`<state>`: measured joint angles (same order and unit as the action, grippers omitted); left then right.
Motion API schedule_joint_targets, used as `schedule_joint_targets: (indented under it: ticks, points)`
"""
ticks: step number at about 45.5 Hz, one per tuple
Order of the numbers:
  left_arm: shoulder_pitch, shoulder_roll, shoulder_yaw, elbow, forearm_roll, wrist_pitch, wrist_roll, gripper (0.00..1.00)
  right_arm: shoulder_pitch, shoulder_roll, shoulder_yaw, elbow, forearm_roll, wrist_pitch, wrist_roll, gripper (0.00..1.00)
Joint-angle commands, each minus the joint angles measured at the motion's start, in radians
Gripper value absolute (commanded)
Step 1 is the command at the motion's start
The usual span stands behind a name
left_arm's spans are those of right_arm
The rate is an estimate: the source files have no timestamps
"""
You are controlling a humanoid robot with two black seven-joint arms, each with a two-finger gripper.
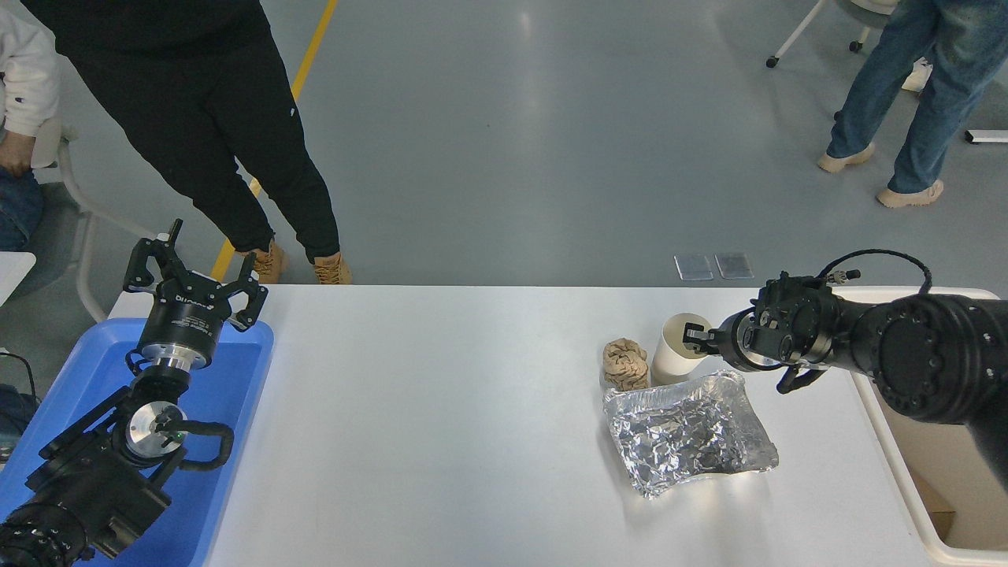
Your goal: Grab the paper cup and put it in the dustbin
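Fingers of the right black end effector (694, 340) sat at the white tapered paper cup's (671, 361) rim; I couldn't tell whether they gripped. Cup stood upright on the white worktop (441, 409), crumpled brown paper ball (625, 364) touching at nine o'clock.

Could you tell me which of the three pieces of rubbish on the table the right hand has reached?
The plain white paper cup: the right hand is at its rim, while the crumpled brown paper ball and shiny foil tray lie apart.
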<state>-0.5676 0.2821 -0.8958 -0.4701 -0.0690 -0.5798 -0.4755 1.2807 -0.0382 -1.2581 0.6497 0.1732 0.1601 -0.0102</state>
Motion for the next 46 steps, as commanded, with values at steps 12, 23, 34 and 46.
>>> schedule_joint_targets:
  ticks: [12,23,34,46]
  points:
    - [0.0,0.0,0.0,-0.001,0.0,0.0,0.0,0.99,0.127,-0.04,0.008,0.03,-0.001,0.004,0.004,0.0]
    - [0.0,0.0,0.0,-0.001,0.0,0.0,0.0,0.99,0.324,-0.115,-0.024,0.151,-0.014,0.032,0.004,0.0]
    - [0.0,0.0,0.001,-0.001,0.0,0.0,0.0,0.99,0.568,-0.203,-0.021,0.315,-0.015,0.074,0.004,0.0]
    - [0.0,0.0,0.001,0.001,0.0,0.0,0.0,0.99,0.795,-0.315,-0.003,0.412,-0.063,0.16,0.004,0.0]
